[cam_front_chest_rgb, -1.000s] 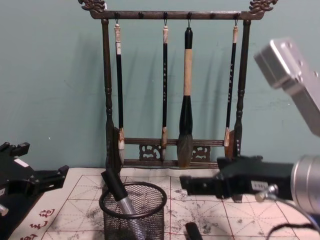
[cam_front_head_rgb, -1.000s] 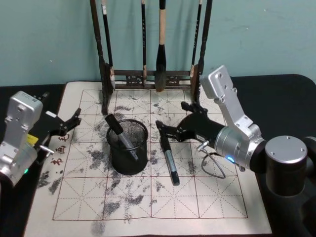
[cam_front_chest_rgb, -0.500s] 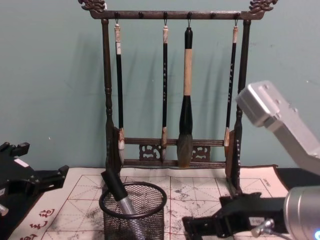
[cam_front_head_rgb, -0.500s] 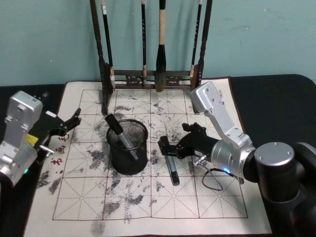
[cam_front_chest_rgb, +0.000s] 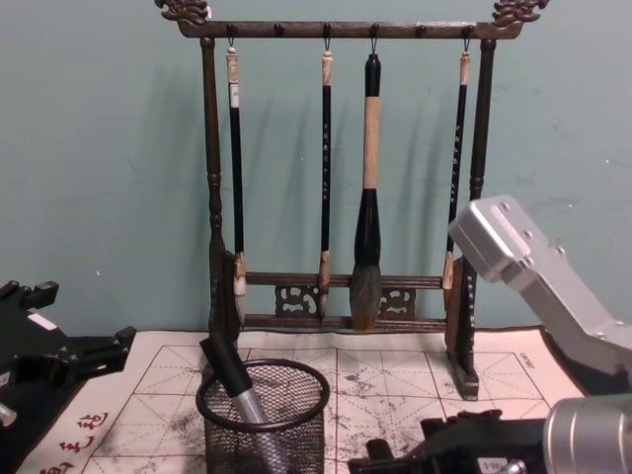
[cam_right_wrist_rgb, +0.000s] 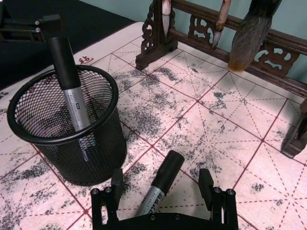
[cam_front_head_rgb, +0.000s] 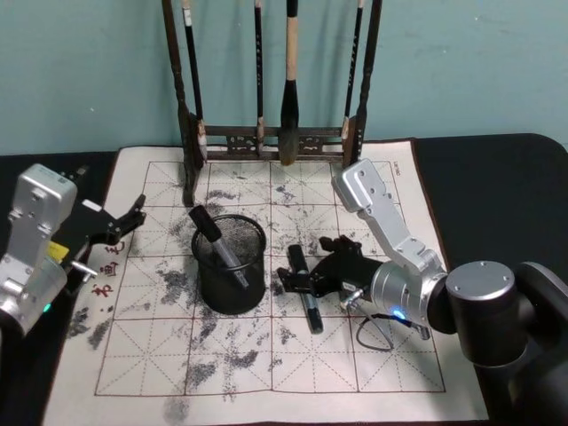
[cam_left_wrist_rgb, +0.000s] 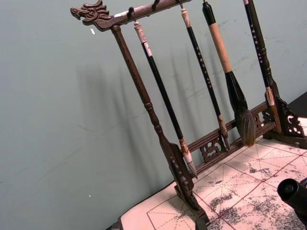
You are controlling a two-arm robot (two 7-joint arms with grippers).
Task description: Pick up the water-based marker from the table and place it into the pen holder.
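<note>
Grey-barrelled water-based marker with a black cap (cam_front_head_rgb: 311, 312): lies flat on the mat, just right of centre in the head view. Its cap end points up the frame toward the rack. It is close beside the holder, but the two are not touching.

Right gripper (cam_front_head_rgb: 306, 264): low over the mat at the centre of the head view, with the jaws spread wide. One of its black fingers (cam_right_wrist_rgb: 116, 184) stands on each side of the marker's upper barrel (the right wrist view shows a gap on both sides, so nothing is pinched).

Black wire-mesh cylindrical pen holder (cam_front_head_rgb: 226, 291): upright on the mat, left of centre, just left of the lying marker and the right gripper.

Second grey marker with a black cap (cam_front_head_rgb: 216, 238): leans inside the holder, with the cap rising above the rim toward the upper left.

Off-white calligraphy mat with a red grid and black ink smudges (cam_front_head_rgb: 240, 355): spreads over the middle and lower part of the frame, on a black table (cam_front_head_rgb: 497, 169).

Tall dark wooden rack (cam_front_head_rgb: 266, 140): top centre, standing on the mat's far edge, with four calligraphy brushes (cam_front_chest_rgb: 367, 197) hanging from its bar.

Left gripper (cam_front_head_rgb: 124, 220): at the left edge of the head view, over the mat's left border. It is well apart from the holder, with its jaws apart and holding nothing.
</note>
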